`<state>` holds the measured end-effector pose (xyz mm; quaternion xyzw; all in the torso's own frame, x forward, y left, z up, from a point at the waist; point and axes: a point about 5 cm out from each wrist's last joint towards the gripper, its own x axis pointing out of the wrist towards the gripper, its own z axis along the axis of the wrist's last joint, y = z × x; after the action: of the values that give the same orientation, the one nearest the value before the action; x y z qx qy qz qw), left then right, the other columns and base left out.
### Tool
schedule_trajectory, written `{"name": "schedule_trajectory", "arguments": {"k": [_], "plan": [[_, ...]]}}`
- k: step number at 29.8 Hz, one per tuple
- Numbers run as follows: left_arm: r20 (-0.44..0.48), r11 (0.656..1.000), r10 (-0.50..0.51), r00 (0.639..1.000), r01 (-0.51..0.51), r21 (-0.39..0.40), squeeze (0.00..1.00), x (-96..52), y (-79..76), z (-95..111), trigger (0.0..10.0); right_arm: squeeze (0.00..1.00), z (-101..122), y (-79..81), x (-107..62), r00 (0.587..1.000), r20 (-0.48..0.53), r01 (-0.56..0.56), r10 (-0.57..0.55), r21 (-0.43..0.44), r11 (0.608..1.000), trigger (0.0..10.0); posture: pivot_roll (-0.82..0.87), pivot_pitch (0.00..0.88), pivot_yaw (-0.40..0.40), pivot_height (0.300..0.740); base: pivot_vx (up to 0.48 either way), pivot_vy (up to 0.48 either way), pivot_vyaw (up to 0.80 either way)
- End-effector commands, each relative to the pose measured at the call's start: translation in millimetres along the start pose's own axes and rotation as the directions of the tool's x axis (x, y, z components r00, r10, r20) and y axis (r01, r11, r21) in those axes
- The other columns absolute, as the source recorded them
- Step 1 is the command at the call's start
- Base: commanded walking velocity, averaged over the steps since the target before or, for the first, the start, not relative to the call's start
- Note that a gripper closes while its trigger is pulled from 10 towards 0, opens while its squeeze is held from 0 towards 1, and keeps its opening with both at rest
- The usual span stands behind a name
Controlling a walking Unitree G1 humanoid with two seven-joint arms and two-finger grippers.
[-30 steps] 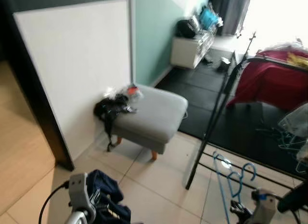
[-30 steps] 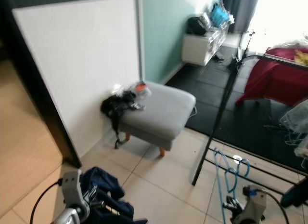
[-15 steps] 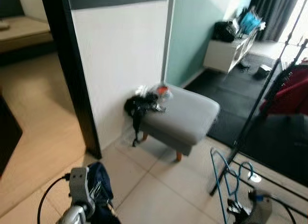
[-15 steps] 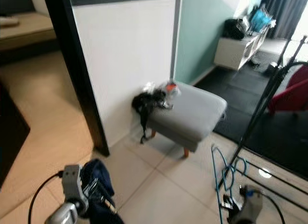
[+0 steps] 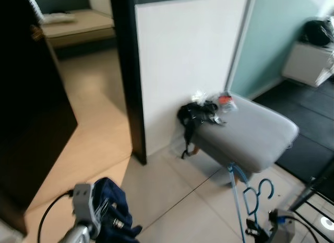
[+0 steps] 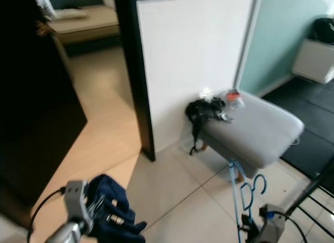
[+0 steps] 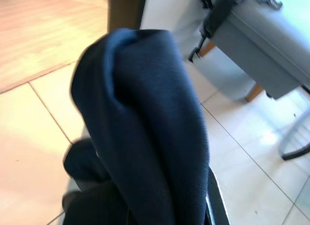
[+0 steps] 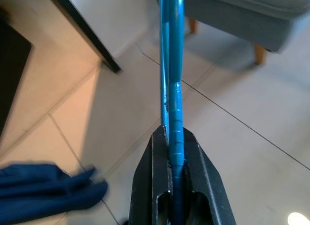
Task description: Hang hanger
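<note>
the right tool [image 8: 175, 159] pinches the blue hanger [image 5: 244, 198], its long axis upright beside the grey footstool [image 5: 255, 133], while the left tool [image 7: 145, 205] clamps a navy garment [image 7: 145, 118] above the tiled floor [image 5: 172, 201].

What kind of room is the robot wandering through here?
Most likely a lived-in home, near a doorway between rooms: a grey footstool cluttered with a black strap, tiled floor, and what looks like a bed in the next room.
</note>
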<state>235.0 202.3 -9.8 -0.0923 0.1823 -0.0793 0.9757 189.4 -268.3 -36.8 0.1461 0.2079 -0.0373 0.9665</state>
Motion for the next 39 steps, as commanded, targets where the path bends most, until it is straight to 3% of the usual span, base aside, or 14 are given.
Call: {"name": "schedule_trajectory", "arguments": {"k": [1,18,39], "plan": [[0.0,1.0,-0.024,1.0,0.024,0.001,0.0,-0.9,-0.2,1.6,10.0,0.0,-5.9,-3.3,-5.9,1.0,-0.005,0.018,-0.018,0.009,1.0,10.0,0.02,0.022,-0.012,0.74,0.0,0.0,0.71],[-0.017,0.998,-0.06,0.998,0.059,-0.011,0.0,-15.5,0.0,-4.6,10.0,0.0,-15.6,-4.8,-16.9,1.0,-0.019,-0.011,0.011,0.006,1.0,10.0,0.04,0.048,-0.041,0.74,0.0,0.0,0.71],[-0.066,0.995,-0.104,0.992,0.103,-0.012,0.0,-18.2,0.4,-9.6,10.0,0.0,-23.0,-3.6,-26.1,0.999,-0.018,-0.028,0.028,-0.004,1.0,10.0,0.01,0.065,-0.028,0.74,0.0,0.0,0.69]]}}
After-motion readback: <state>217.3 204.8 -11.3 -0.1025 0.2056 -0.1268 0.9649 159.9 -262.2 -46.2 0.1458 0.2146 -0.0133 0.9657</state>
